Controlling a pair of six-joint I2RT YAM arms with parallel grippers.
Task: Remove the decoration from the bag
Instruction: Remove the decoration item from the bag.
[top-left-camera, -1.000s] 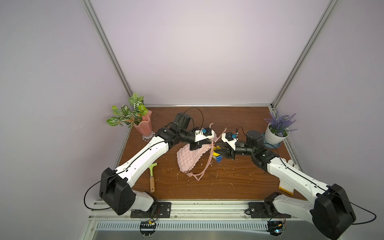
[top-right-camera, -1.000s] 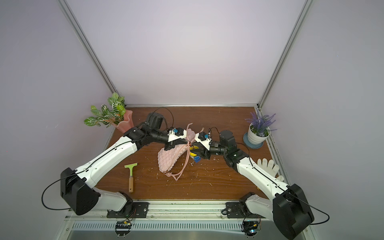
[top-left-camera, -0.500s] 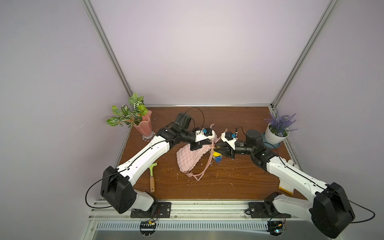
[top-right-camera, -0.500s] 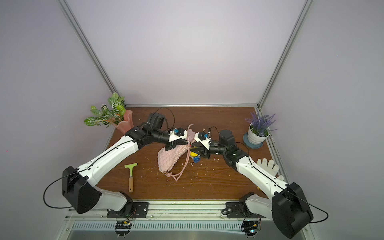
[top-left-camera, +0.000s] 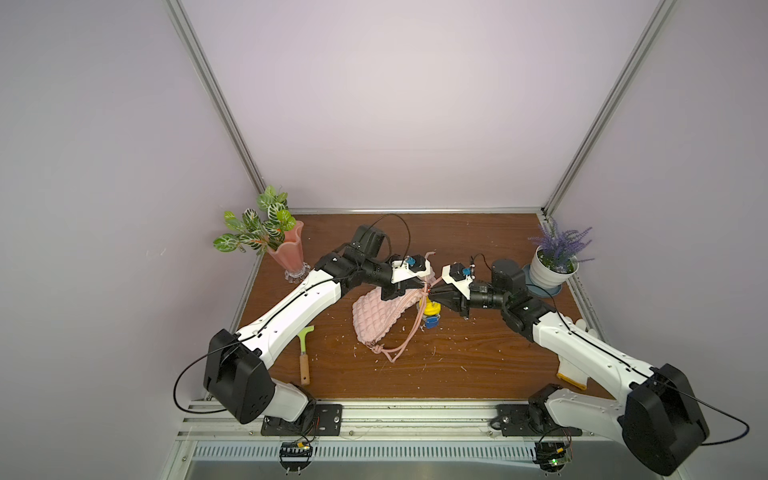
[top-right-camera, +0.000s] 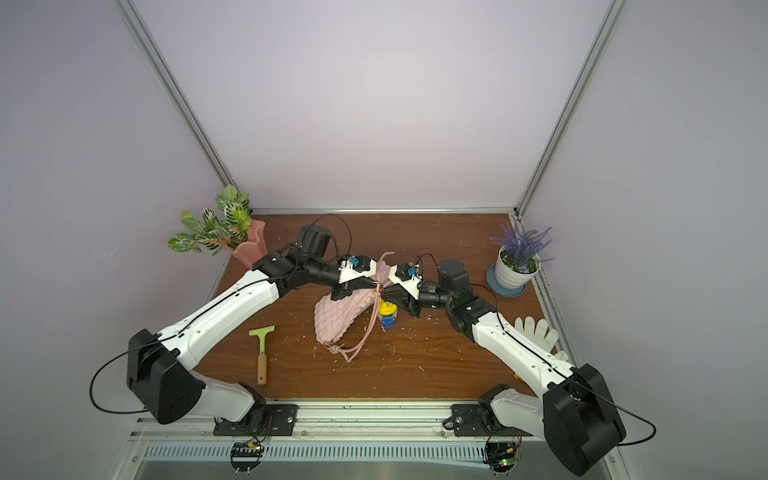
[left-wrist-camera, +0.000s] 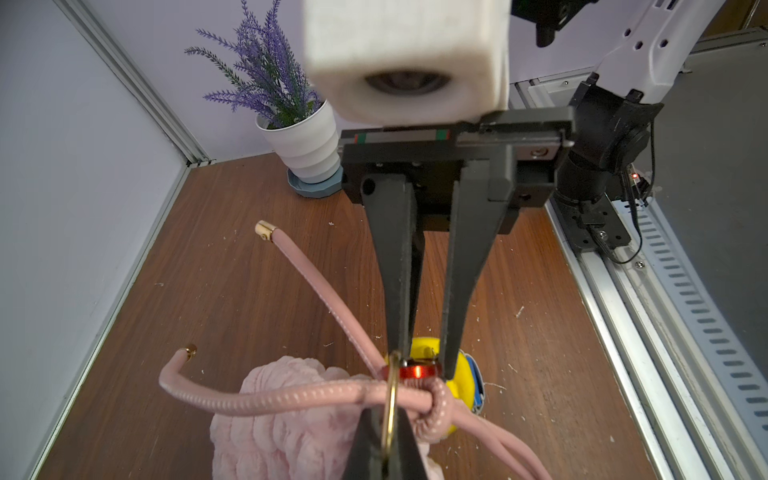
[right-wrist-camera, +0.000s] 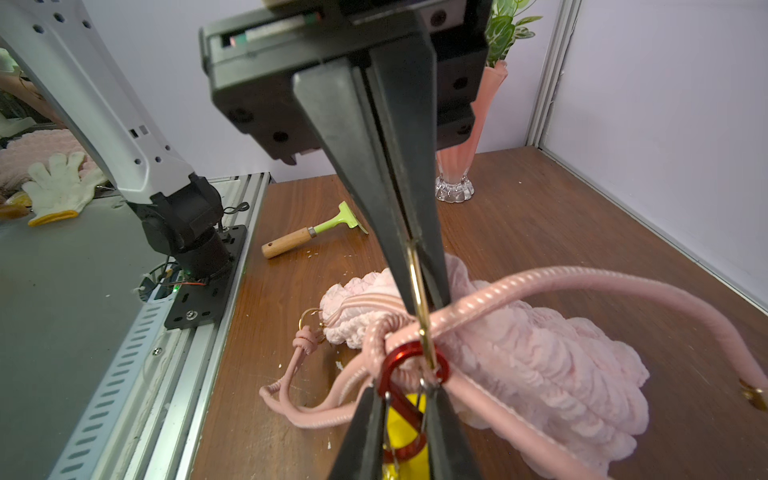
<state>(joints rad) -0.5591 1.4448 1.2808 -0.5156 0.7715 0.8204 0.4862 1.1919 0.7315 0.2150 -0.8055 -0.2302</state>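
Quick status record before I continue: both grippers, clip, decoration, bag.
left gripper: shut on the gold ring at the bag's corner
right gripper: pinching the red clip from both sides, by the look of it
red clip: hooked through the gold ring, beside the strap knot
decoration: yellow and blue, hanging under the clip next to the bag
bag: ring end lifted, rest on the table
task: decoration not yet off

Robot lab cell, plain lilac walls (top-left-camera: 395, 104), aluminium frame posts (top-left-camera: 216, 102), 2 arms (top-left-camera: 291, 311) bolted to a rail (top-left-camera: 415, 415)
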